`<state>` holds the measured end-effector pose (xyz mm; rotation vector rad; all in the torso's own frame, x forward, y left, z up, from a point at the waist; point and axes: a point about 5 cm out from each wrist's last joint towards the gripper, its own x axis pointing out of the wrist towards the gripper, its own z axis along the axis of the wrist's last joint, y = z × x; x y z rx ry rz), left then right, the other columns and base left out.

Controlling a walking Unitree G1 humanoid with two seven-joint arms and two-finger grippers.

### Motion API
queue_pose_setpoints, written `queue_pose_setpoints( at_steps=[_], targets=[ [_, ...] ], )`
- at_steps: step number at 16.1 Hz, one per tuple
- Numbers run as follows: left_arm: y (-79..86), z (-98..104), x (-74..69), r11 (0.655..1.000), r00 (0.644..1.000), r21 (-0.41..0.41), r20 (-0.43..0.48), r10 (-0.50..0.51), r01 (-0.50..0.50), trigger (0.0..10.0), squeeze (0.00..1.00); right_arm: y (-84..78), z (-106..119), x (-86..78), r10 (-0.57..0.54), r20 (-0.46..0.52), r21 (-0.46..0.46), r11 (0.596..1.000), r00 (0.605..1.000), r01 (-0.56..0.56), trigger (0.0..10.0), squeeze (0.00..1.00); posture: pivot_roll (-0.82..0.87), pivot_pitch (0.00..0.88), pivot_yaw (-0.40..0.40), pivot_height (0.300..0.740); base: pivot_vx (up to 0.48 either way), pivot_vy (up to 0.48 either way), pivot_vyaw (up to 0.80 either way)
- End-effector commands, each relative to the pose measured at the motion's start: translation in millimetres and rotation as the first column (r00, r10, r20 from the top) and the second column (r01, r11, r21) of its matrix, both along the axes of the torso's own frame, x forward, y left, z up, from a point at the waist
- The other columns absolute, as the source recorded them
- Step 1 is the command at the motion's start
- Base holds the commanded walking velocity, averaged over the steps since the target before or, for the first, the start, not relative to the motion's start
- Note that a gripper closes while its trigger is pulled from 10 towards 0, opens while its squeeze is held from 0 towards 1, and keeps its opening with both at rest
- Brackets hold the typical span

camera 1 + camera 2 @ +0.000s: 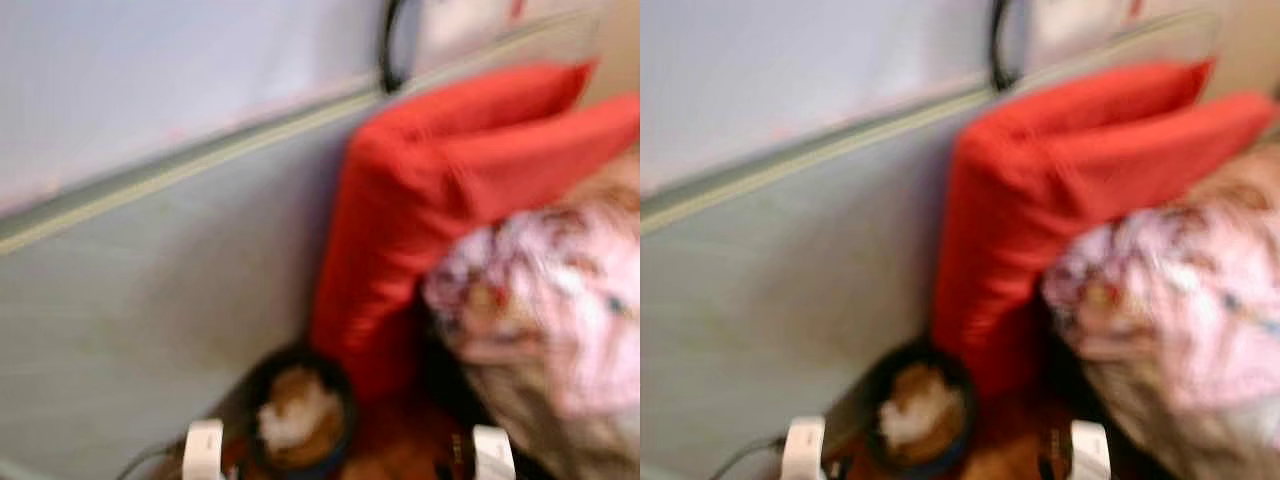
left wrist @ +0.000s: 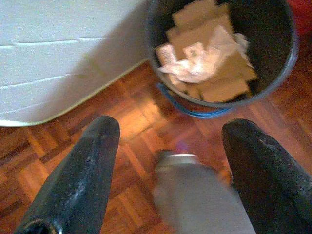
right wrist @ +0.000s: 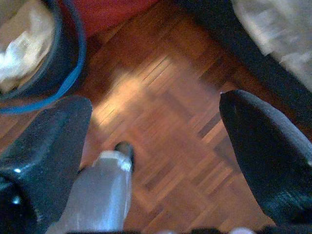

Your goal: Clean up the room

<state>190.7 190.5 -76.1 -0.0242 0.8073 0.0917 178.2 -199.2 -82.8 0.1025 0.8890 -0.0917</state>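
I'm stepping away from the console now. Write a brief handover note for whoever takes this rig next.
Left gripper: open, holding nothing, over the parquet floor just short of the dark bin.
Right gripper: open, holding nothing, above the floor beside the bin.
The bin, with cardboard and crumpled paper inside, stands at the foot of a red cushion; pink floral bedding lies to the right, a grey panel to the left.
Done: rubbish already in bin.
Left: nothing in hand; head views are blurred, so recheck for anything left to tidy.

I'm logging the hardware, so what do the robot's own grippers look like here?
Each gripper has two long, thick black fingers with rounded tips and a slightly scuffed, matte surface: the left gripper, the right gripper. No cables or markings can be made out on them.
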Motion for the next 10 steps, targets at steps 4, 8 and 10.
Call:
queue_pose_setpoints(
  at_steps=[4, 8, 10],
  targets=[
    [8.0, -1.6, -5.2, 1.000, 1.000, 0.027, -0.017, 0.004, -0.004, 10.0, 0.00, 9.0, -0.5, 1.3, 0.026, 0.006, 0.019, 0.999, 1.000, -0.026, 10.0, 0.00, 0.01, 0.059, -0.014, 0.740, 0.000, -0.370, 0.00],
    [7.7, -1.9, -5.9, 1.000, 1.000, 0.029, -0.017, 0.005, -0.005, 10.0, 0.00, 8.8, -0.9, 0.6, 0.025, 0.000, 0.017, 1.000, 1.000, -0.025, 10.0, 0.00, 0.01, 0.060, -0.014, 0.740, 0.000, -0.372, 0.00],
    [8.0, -1.8, -5.8, 1.000, 1.000, 0.030, -0.016, 0.007, -0.007, 10.0, 0.00, 9.2, -1.3, 0.4, 0.019, -0.008, 0.023, 1.000, 1.000, -0.019, 10.0, 0.00, 0.01, 0.067, -0.014, 0.740, 0.000, -0.375, -0.69]
  ],
)
